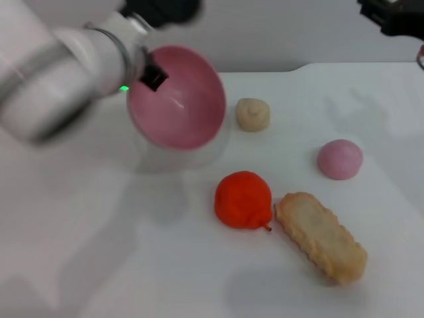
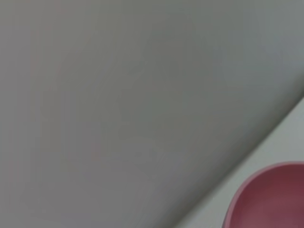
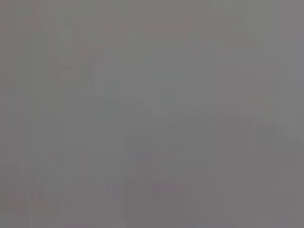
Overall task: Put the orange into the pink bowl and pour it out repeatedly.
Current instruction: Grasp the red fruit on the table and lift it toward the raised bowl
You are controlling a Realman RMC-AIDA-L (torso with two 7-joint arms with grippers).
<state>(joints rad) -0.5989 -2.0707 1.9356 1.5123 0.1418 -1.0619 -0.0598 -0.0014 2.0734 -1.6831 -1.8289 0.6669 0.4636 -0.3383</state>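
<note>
4 soft toy foods lie on the white table [image 1: 132, 265]: the orange [image 1: 243, 199], a cream bun [image 1: 252, 114], a mauve-pink ball [image 1: 339, 159] and a long tan biscuit [image 1: 321, 236]. The orange sits near the middle of the table with its small curled tail pointing toward the biscuit, which lies just beside it on the robot's right (whether the 2 actually touch cannot be told).

The left gripper [image 1: 151, 74] holds the pink bowl [image 1: 176, 97] by its rim, lifted off the table and tipped steeply on its side, so its open mouth faces toward the orange and the robot. A dark finger is clamped over the rim on the side nearest the arm, so the hand is closed on the bowl. The bowl's inside is bare. A soft shadow falls on the table below it. The orange rests apart from the bowl, nearer the robot than it and slightly to the right.

The left wrist view shows only a curved slice of the pink bowl's rim in one corner against a grey wall [image 2: 118, 95].

The right arm [image 1: 391, 16] is parked at the far right edge of the head view, well away from everything; its fingers are open, and its wrist view shows plain grey.
</note>
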